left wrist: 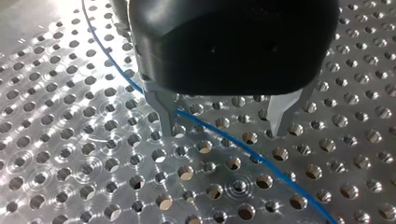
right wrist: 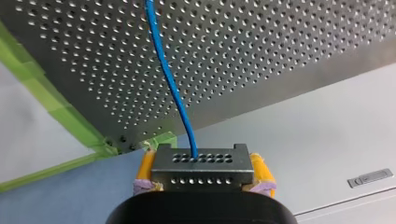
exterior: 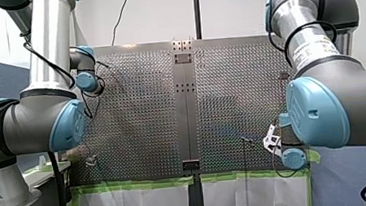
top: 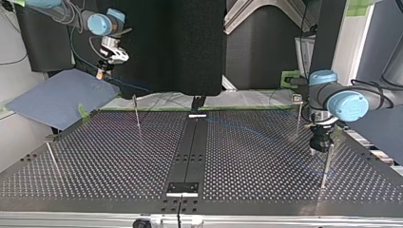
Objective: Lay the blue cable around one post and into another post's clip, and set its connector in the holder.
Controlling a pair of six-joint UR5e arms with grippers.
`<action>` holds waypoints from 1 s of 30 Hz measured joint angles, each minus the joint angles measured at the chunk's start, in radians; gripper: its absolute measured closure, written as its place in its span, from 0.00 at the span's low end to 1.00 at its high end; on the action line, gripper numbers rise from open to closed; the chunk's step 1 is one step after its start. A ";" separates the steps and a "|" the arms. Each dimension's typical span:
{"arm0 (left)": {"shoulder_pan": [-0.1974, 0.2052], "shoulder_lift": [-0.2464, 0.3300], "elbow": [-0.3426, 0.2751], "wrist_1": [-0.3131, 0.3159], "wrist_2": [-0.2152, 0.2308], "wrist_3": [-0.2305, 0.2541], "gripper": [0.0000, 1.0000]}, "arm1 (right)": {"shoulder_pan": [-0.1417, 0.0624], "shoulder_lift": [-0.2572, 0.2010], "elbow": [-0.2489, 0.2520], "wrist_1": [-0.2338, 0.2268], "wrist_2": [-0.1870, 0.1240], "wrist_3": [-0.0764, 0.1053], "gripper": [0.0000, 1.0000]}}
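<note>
Our left hand (left wrist: 225,127): metal fingers (left wrist: 166,109) spread, tips just above the tabletop (left wrist: 70,154).
Blue cable (left wrist: 261,161): lying on the tabletop, running between those fingers, close beside one.
Our right hand (right wrist: 201,179): yellow pads (right wrist: 145,170) pinching the connector (right wrist: 201,163), held beyond the tabletop's edge.

**No Writing Can Be Read in Any View**

In the front view, a short line of dark print (exterior: 310,46) runs slantwise along the silver tube of my right arm (exterior: 298,25). Its letters are too small and blurred to make out. In the right wrist view, a small grey tag (right wrist: 371,178) sits on the pale surface (right wrist: 327,126) beyond the edge of the perforated table (right wrist: 261,51). It carries a few marks, and these are also too faint to read.
</note>
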State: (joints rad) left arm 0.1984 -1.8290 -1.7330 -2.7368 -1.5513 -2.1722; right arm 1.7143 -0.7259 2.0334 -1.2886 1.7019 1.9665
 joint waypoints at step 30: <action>-0.002 0.000 0.000 -0.006 -0.007 -0.003 0.01 | -0.268 0.268 -0.150 -0.259 -0.268 0.014 1.00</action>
State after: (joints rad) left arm 0.1960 -1.8292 -1.7330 -2.7432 -1.5582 -2.1751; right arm 1.4466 -0.4580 1.8834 -1.5477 1.4343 1.9807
